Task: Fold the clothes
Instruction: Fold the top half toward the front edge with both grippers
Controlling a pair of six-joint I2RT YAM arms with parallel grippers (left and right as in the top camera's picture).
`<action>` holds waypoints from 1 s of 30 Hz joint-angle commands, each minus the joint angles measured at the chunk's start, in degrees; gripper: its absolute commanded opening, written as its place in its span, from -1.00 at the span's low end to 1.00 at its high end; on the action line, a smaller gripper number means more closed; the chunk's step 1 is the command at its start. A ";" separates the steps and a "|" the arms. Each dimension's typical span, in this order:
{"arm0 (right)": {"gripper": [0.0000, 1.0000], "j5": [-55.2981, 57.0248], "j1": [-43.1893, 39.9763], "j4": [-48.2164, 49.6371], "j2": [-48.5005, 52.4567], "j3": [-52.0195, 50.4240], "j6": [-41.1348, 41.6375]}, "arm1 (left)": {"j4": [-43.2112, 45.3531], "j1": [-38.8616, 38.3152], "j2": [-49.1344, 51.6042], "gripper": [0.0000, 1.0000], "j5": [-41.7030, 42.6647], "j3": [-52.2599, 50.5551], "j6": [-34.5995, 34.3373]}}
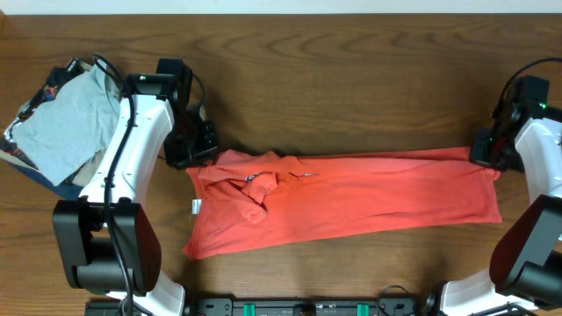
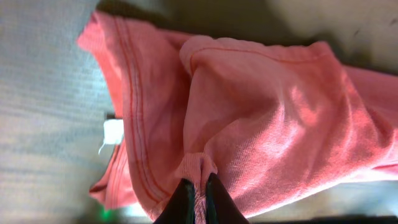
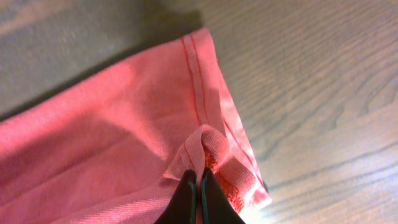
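A small white tag (image 2: 113,132) sticks out beside the stitched edge of the red-orange T-shirt (image 1: 351,197); it is too blurred for me to read. A few pale marks (image 1: 253,179) on the bunched cloth are too small to make out. The T-shirt lies on the table (image 1: 351,70), drawn out in a long band between my two hands. My left hand (image 2: 198,186) is narrowed to a pinch on a fold at the T-shirt's far left corner, with fabric caught between the fingers. My right hand (image 3: 198,180) is pinched the same way on a ridge of cloth at the T-shirt's far right corner, just beside the double-stitched hem (image 3: 196,74). The T-shirt's far edge runs nearly straight from one hand to the other; its near edge slants, the left near corner lying closest to me. Bare wood shows beyond the far edge and along the near edge. Left of the T-shirt, past my left arm, a grey T-shirt (image 1: 66,123) lies on a pile of darker garments (image 1: 35,167)
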 commanded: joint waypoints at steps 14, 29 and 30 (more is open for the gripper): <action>-0.80 3.54 -2.47 -7.93 -1.22 -0.13 0.96 | -3.37 0.24 0.02 -0.88 -2.03 -9.97 -1.14; -0.39 -5.77 -3.21 -7.52 -1.18 -1.64 2.82 | -5.16 0.24 0.00 -0.47 -5.51 -12.50 -1.38; -0.38 -6.75 -3.21 -6.45 -1.18 -2.45 2.82 | -5.57 0.24 0.00 -0.44 -5.51 -12.13 -1.36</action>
